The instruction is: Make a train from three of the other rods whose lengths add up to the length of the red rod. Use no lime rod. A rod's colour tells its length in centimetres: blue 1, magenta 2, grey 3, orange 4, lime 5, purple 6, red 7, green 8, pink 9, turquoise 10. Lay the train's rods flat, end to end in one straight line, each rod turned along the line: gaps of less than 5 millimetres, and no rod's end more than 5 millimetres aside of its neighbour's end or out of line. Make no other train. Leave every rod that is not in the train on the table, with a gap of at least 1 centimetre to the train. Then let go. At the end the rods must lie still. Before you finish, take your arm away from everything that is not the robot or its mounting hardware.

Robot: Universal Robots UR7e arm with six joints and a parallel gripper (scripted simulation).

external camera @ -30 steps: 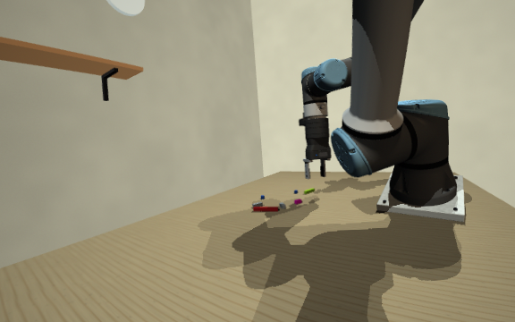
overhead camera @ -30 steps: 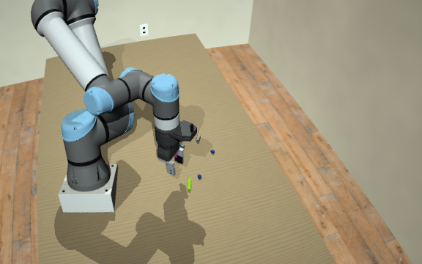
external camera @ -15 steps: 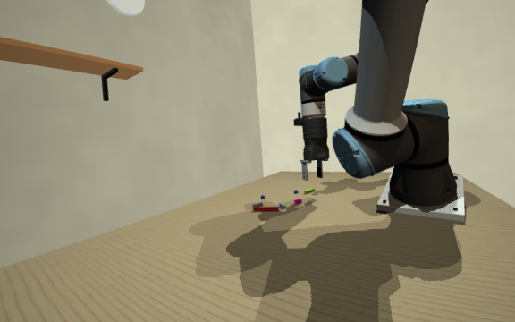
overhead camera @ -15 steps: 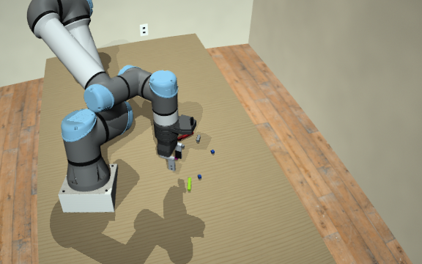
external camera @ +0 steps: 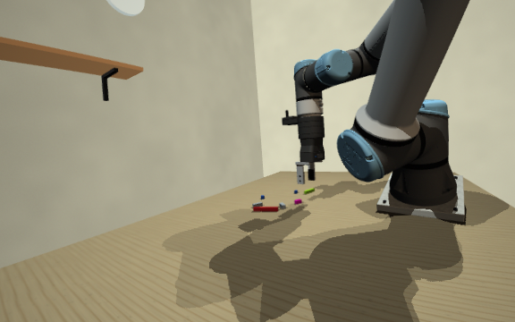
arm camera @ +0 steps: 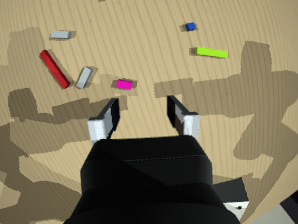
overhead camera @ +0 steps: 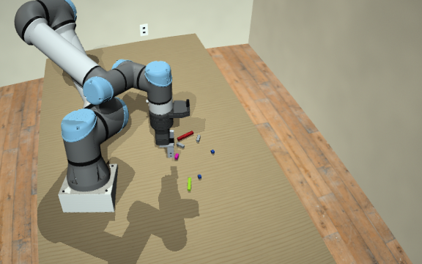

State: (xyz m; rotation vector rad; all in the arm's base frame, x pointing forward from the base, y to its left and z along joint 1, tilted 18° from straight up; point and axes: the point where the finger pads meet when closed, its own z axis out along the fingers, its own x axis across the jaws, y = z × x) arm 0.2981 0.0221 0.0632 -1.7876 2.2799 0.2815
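Observation:
The red rod (overhead camera: 184, 136) lies flat on the table; in the wrist view (arm camera: 55, 68) it is at the left. One grey rod (overhead camera: 180, 145) (arm camera: 83, 78) lies just beside it, a second grey rod (overhead camera: 198, 138) (arm camera: 60, 35) a little apart. A magenta rod (overhead camera: 176, 156) (arm camera: 124, 84) lies near the grey one. Two blue rods (overhead camera: 212, 151) (overhead camera: 199, 176) lie farther out. A lime rod (overhead camera: 189, 183) (arm camera: 212, 52) lies alone. My gripper (overhead camera: 170, 150) (arm camera: 143, 106) is open and empty, hovering above the table just short of the magenta rod. All rods lie apart from one another.
The arm's base (overhead camera: 88, 191) stands on the table to the left of the rods. The arm's shadow falls over the table near the rods. A wall runs along the table's right side beyond a strip of wooden floor.

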